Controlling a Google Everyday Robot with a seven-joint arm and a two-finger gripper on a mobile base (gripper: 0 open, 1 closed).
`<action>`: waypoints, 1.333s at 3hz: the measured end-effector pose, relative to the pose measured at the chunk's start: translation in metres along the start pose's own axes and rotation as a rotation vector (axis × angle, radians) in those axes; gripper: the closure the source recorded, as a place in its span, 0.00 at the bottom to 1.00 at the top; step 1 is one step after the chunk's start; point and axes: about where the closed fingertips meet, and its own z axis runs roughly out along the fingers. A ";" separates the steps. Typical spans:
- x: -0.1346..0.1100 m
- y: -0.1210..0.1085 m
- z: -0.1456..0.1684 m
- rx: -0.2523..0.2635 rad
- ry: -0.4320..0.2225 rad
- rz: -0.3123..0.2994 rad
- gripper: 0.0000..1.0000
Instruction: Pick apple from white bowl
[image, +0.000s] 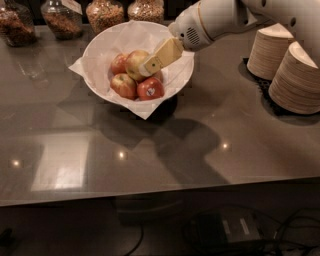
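The white bowl, lined with crumpled white paper, stands at the back left of the dark counter. In it lie the large yellow-green apple, a red apple with a white sticker and two smaller red-yellow apples. My gripper reaches in from the upper right over the bowl's rim. Its beige fingers hover open above the right side of the yellow-green apple.
Two stacks of beige disposable bowls stand on a black mat at the right. Several glass jars of dry food line the back edge behind the bowl. The counter's front edge runs along the bottom.
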 end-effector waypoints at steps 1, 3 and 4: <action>-0.006 0.005 0.026 -0.019 -0.050 -0.015 0.00; -0.006 0.015 0.064 -0.056 -0.095 -0.017 0.04; -0.002 0.016 0.071 -0.056 -0.100 -0.020 0.08</action>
